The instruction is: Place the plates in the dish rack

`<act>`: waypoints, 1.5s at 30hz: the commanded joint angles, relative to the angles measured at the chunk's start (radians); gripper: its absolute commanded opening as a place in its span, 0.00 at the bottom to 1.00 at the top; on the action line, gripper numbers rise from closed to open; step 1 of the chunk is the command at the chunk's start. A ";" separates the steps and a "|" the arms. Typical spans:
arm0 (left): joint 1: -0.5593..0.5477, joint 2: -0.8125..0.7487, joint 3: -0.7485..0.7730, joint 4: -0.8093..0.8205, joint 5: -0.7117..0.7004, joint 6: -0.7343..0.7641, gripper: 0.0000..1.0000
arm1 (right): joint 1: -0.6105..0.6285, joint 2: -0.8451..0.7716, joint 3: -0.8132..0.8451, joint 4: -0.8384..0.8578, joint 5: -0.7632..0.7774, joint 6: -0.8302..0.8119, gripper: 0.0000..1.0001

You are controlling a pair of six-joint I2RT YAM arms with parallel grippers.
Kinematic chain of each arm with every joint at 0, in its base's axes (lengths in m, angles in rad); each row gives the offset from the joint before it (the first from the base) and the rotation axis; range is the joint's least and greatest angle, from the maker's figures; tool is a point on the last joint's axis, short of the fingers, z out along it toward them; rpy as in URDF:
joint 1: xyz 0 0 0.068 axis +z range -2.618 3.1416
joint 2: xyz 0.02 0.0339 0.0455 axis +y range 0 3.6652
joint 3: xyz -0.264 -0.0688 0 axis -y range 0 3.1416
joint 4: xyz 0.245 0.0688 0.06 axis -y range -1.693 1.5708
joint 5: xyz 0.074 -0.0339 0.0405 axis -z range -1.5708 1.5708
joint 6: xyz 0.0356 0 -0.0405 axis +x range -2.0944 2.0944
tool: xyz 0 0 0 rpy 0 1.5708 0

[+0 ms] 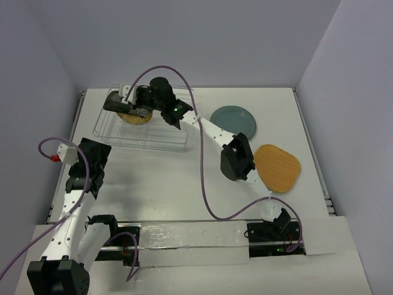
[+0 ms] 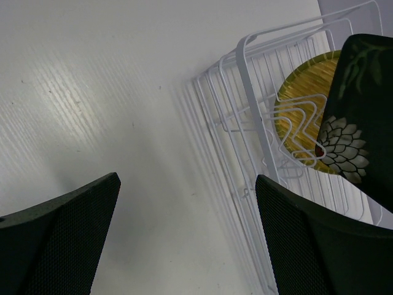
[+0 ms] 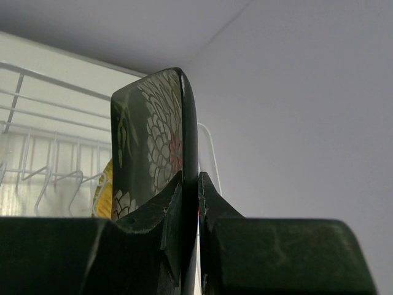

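The black flowered plate [image 3: 153, 141] stands on edge over the far left part of the dish rack [image 1: 166, 140]. That is the attitude it needs to slide down between the thin upright dividers [image 2: 295, 123]. A flat plate would only lie across their tops. The right end effector [image 3: 190, 184] is clamped on its rim, with one finger on the flowered face and one on the back, so the plate hangs below the grip with its free edge leading. Whether that edge has already reached the rack's tray I cannot tell.

The yellow plate [image 2: 301, 92] is upright in a slot of the rack, just beside the black one, which suggests the next free slot is the target.

The right arm [image 1: 212, 129] stretches diagonally from its base to the rack, its elbow bent over the tabletop [image 1: 184, 184] and its wrist turned to keep the plate vertical.

The teal-grey plate [image 1: 233, 121] lies flat just beside the rack's right end. The orange plate [image 1: 277, 167] lies flat further from the rack on the same side. Both are yet to be loaded.

The left end effector [image 2: 187, 184] hovers near the rack's left near corner with its fingers spread wide on nothing. The left arm [image 1: 73, 209] is folded back, clear of the rack.
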 commanded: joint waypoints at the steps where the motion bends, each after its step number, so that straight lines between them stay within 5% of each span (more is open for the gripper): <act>1: 0.010 0.008 0.003 0.060 0.046 0.024 0.99 | 0.012 -0.045 0.031 0.180 0.004 -0.091 0.00; 21: 0.035 0.012 -0.003 0.074 0.069 0.046 0.99 | 0.018 0.009 -0.017 0.260 0.058 -0.074 0.00; 29: 0.036 0.011 -0.003 0.080 0.075 0.052 0.99 | 0.018 0.029 -0.023 0.284 0.054 -0.064 0.24; 45: 0.035 0.009 -0.003 0.077 0.070 0.054 0.99 | 0.016 0.045 -0.046 0.321 0.078 -0.022 0.37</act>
